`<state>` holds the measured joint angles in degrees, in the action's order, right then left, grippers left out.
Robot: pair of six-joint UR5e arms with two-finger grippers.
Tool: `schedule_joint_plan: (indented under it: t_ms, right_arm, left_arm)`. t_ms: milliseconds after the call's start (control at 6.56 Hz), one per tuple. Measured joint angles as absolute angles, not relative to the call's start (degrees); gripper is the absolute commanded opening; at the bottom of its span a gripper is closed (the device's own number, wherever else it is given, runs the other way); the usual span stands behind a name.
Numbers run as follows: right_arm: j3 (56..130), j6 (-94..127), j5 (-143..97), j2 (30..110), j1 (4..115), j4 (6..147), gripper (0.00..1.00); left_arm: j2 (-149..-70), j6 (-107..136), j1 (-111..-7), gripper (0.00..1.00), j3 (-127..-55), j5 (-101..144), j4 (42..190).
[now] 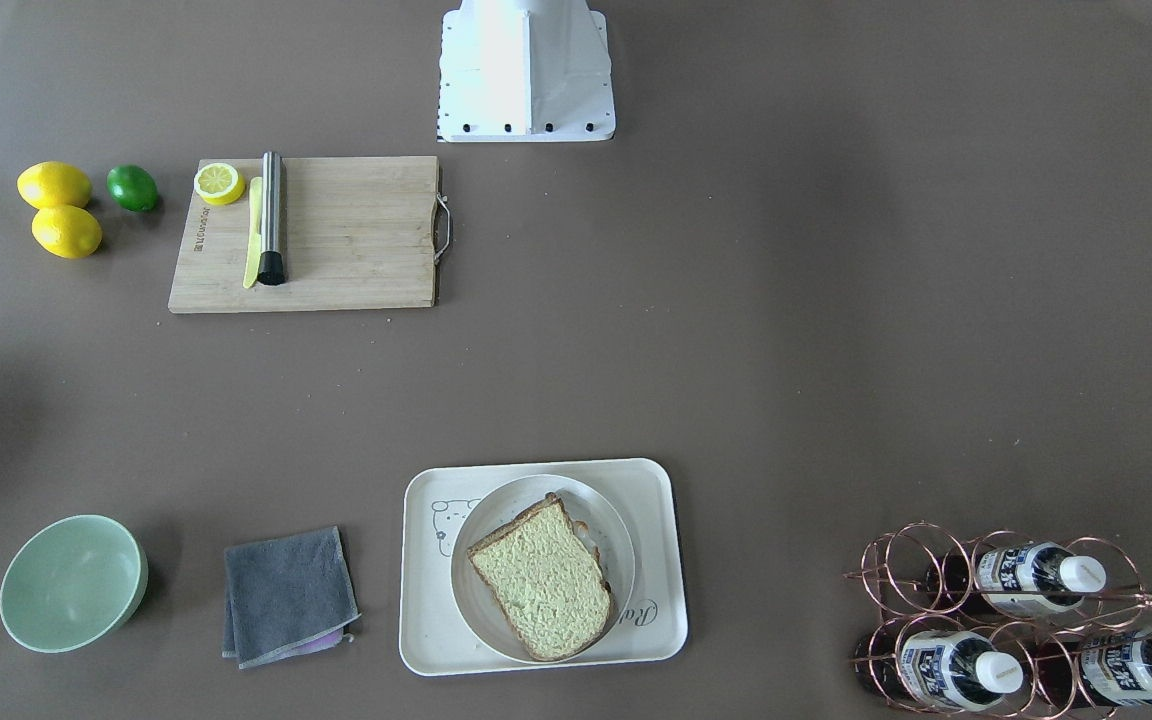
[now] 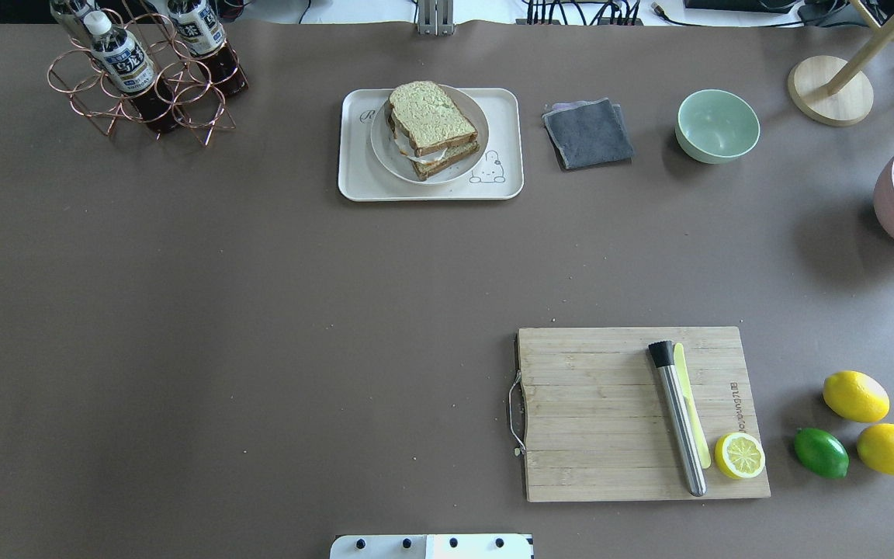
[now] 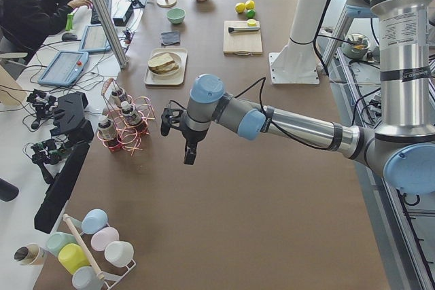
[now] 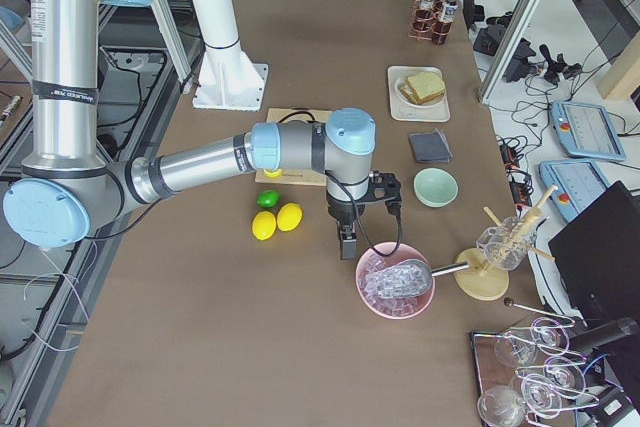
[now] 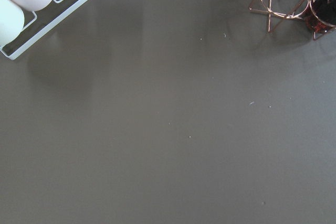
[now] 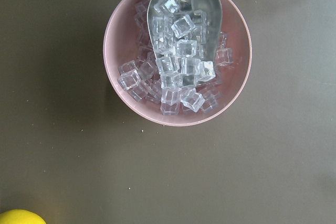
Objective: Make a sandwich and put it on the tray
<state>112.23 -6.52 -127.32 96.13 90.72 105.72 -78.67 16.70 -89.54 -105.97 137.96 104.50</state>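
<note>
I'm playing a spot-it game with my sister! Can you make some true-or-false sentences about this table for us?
1. The sandwich sits on a round plate on the tray. True.
2. The green bowl is full of ice cubes. False: it looks empty; the ice cubes are in the pink bowl.
3. Two whole lemons and a lime lie beside the cutting board. True.
4. A gripper is holding the sandwich. False: the left gripper hangs over the table, and the right gripper hangs over the table beside the pink bowl.
</note>
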Motion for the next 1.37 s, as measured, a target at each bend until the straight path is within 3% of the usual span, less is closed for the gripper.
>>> schedule_joint_plan:
  t_ms: [457,1371]
  right_arm:
    - [108.53,-6.05,-133.06,98.66,92.58,100.95,1.00]
    - [107.59,-5.16,-136.67,98.48,92.67,98.26,1.00]
  left_arm:
    - [-73.60,12.76,-91.31,0.97,-105.34,139.19,104.88]
    - [-72.44,10.66,-94.81,0.97,-104.95,139.13,104.65]
